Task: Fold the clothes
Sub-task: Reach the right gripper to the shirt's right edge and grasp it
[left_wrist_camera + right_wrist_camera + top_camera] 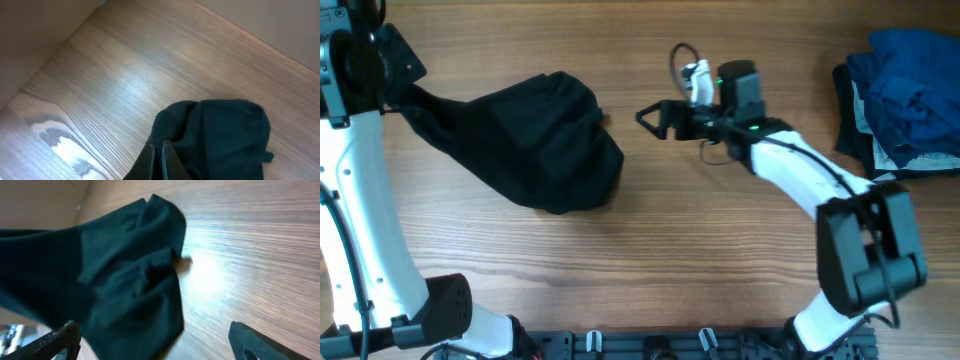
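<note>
Black garment (545, 140) lies bunched on the table (650, 260), left of centre in the overhead view, as one rounded dark mound with folds and creases. From the mound's upper left a strip of the cloth runs taut toward the far left corner, lifted off the wood, to where the left arm (365, 200) ends. Left tool (159, 152): jaws pressed together on a fold of the black garment. In the left wrist view the two thin fingers (150, 165) stand side by side with cloth pinched between them, and the rest of the garment spreads beyond them onto the table. Right tool (655, 118): jaws wide apart, holding nothing. In the overhead view it points left, near the garment's right edge but apart from it, with bare wood between. In the right wrist view its two fingertips show at the lower left and lower right corners, with the garment's near edge and bare table in the gap ahead. Right arm (800, 170) reaches in from the lower right. Heap of clothes (905, 90), blue, dark and pale, sits at the table's far right edge, well apart from both tools and from the black garment.
</note>
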`<act>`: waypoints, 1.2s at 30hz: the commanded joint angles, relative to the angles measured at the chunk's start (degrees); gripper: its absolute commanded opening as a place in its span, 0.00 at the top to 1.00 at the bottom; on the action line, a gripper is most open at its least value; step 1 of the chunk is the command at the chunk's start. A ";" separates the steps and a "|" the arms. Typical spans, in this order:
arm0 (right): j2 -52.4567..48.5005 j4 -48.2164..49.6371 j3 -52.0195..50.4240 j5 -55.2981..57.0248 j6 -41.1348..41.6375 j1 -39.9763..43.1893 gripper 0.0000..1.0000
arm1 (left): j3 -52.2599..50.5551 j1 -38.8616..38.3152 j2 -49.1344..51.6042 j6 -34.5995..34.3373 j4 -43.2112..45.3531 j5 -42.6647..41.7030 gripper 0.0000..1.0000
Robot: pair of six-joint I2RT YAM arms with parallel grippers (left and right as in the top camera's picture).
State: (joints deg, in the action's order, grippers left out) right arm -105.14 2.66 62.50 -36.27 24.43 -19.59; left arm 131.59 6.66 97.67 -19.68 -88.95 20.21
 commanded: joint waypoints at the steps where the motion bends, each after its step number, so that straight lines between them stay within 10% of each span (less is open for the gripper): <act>1: -2.03 4.28 0.68 7.06 2.23 -3.89 0.08 | 0.74 -0.04 1.81 -0.70 0.09 -1.77 0.96; 36: -25.77 14.97 16.00 23.78 22.56 -14.36 0.28 | 0.74 -5.33 3.61 -0.70 1.42 -3.28 0.96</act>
State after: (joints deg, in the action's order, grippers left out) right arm -128.49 16.40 77.65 -14.28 45.10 -33.50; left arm 131.59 1.43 101.23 -19.68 -87.85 17.21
